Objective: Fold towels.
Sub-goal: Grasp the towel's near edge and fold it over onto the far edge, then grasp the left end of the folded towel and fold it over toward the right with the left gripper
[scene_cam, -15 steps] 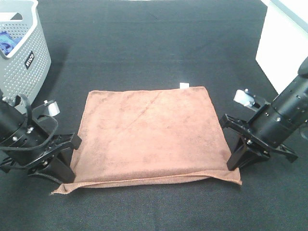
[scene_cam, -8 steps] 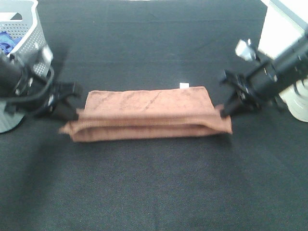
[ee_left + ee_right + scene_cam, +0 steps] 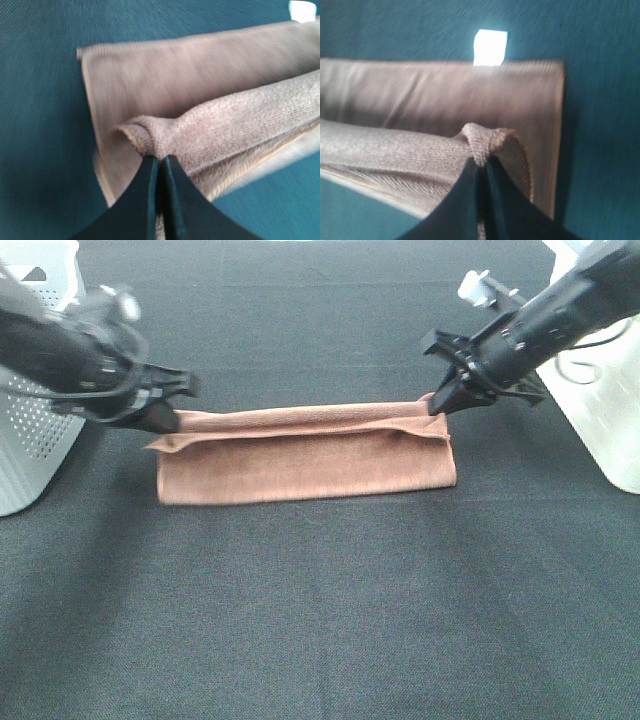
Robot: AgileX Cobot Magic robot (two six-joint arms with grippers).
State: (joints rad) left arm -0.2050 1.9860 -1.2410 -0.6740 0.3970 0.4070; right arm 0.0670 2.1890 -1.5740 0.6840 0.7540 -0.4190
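The reddish-brown towel [image 3: 305,465] lies on the black cloth table, doubled over into a long strip. My left gripper [image 3: 172,422] is shut on its left corner, lifted a little over the far edge. My right gripper [image 3: 437,405] is shut on the right corner at the same height. In the left wrist view the fingertips [image 3: 161,165] pinch a bunched towel [image 3: 215,125] corner. The right wrist view shows the pinched hem [image 3: 482,137] above the towel's lower layer, with the small white tag [image 3: 490,47] at the far edge.
A grey perforated basket [image 3: 35,410] stands at the left behind my left arm. A white box [image 3: 610,410] sits at the right edge behind my right arm. The black table cloth [image 3: 320,620] stretches in front of the towel.
Both grippers have carried the towel's near corners up and toward the far edge. The flat towel has become a folded strip with the lifted edge over the far hem.
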